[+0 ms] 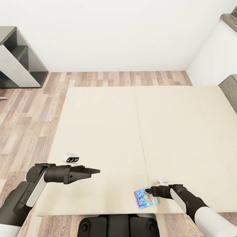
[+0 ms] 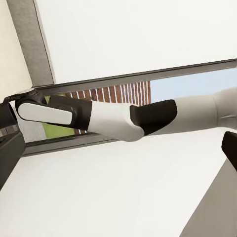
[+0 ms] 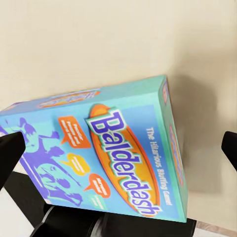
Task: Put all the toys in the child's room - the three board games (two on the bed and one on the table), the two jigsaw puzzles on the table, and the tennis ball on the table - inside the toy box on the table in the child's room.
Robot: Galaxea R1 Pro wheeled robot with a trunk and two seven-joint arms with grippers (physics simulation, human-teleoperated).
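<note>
— One light-blue card game box (image 1: 145,198) with cartoon pictures is lying on the large cream-beige bed (image 1: 108,131), low in the head frame and right of centre, close to the mattress's near edge.

— Where is the right gripper (image 1: 148,190) sitting against it?

— It is reaching in from the lower right, and its dark tip is overlapping the box's upper right corner. In the right wrist picture the same box (image 3: 106,155), lettered "Balderdash", is lying between the two dark fingertips (image 3: 9,153), one at the left edge and one at the right edge. Both tips are standing wide apart, and neither is pressing on the card, so the jaws are spread with nothing held.

— And the left gripper (image 1: 95,171)?

— It is hovering over the bed at the lower left of the head frame, pointing toward the right, well apart from the box. Its fingers are spread wide apart. Nothing is showing between them.

— Anything else around?

— A wood-plank floor (image 1: 29,112) is bordering the bed at the left and top, and a grey shelf unit (image 1: 18,59) is standing against the white wall (image 1: 115,33) at the upper left.
</note>
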